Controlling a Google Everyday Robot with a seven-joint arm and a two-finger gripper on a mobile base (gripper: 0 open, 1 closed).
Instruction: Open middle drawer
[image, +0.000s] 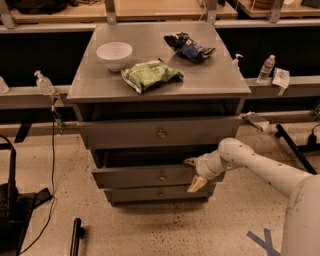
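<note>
Gripper (193, 173), jaws apart, sits at three o'clock of the middle drawer (135, 176), which looks rigid and weighty, best pulled by its small knob (162, 177).

On cabinet top (215, 87) you have bowl (114, 52) far left, snack bag (151, 75) just right of it and nearer, second bag (189, 47) far right. Below: top drawer (125, 134), middle drawer (142, 176), lowest drawer (150, 194), stacked. Your gripper (194, 173) sits at middle drawer's right end, arm entering from near right. Bottle (44, 83) on ledge left of cabinet
</note>
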